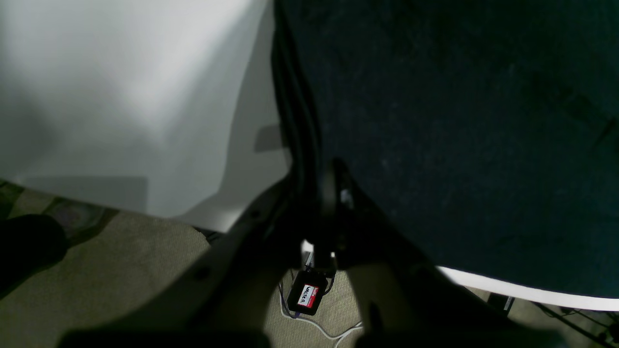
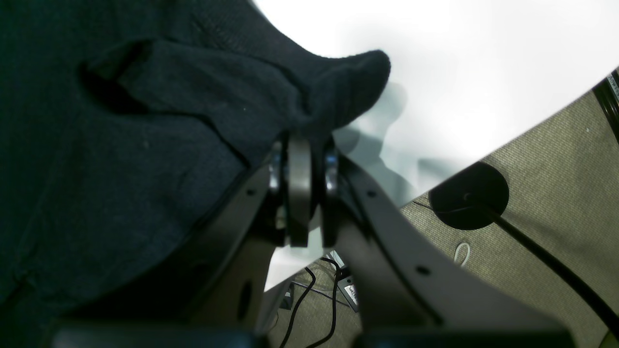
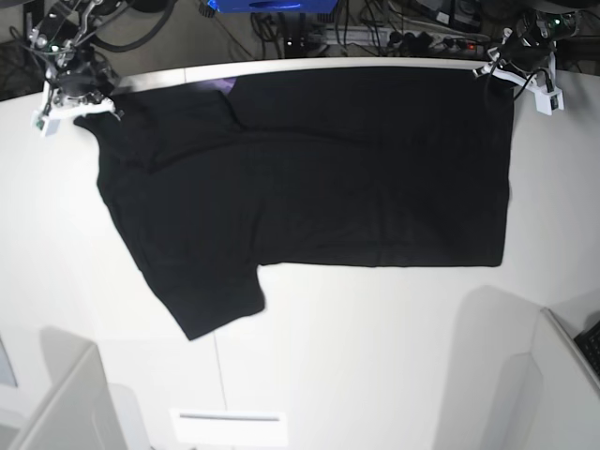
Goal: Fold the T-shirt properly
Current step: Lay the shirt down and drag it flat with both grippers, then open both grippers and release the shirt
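The black T-shirt (image 3: 309, 178) lies spread along the far edge of the white desk (image 3: 375, 356), each far corner pinched by a closed hand, left hand (image 3: 514, 67) and right hand (image 3: 82, 101).

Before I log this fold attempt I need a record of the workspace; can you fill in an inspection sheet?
Surface: white table, bare in front.
Job's things: black T-shirt spread flat along the far edge, one sleeve angled toward the front.
Clutter: nothing seen on the table.
End effectors: left end effector shut on the T-shirt's far corner; right end effector shut on the other far corner, cloth bunched there.
Cables: cables lie on the carpet below the table edge.
Surroundings: equipment and wiring behind the table.
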Action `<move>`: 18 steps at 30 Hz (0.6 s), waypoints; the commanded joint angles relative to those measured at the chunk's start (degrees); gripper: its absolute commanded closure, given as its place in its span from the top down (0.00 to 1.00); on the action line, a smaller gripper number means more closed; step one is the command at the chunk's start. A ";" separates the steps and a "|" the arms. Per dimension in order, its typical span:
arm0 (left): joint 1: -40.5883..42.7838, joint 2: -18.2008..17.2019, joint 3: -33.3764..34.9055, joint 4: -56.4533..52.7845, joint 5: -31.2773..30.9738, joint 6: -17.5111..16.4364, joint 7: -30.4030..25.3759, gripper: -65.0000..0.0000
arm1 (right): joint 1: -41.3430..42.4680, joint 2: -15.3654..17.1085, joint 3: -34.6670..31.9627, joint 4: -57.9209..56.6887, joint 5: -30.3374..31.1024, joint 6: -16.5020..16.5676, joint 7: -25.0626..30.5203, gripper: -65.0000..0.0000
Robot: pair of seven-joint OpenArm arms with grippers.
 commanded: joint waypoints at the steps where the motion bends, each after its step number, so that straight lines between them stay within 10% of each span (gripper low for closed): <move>1: 0.48 -0.67 -0.60 0.99 0.03 0.27 -0.91 0.00 | 0.07 0.63 0.37 1.06 0.33 -0.05 1.08 0.00; 4: 0.22 -0.67 -0.69 0.99 0.03 0.27 -0.91 0.00 | 0.07 0.54 0.37 1.06 0.33 -0.05 0.47 0.00; 6: 0.22 -0.67 -0.69 0.99 0.03 0.45 -0.91 0.00 | 0.07 0.54 0.37 1.15 0.50 -0.05 -0.85 0.24; 9: 0.40 -0.67 -0.69 0.99 0.03 0.45 -0.91 0.29 | 0.07 0.54 0.37 1.33 0.59 -0.05 -0.94 0.48; 14: 0.31 -0.67 -2.09 1.17 0.03 0.27 -1.00 0.82 | 0.34 -0.52 4.24 1.33 0.59 -0.05 -1.11 0.48; 18: 0.22 -0.67 -6.05 3.80 0.03 0.27 -0.91 0.91 | 1.30 -1.22 8.72 2.56 0.59 0.39 -0.85 0.48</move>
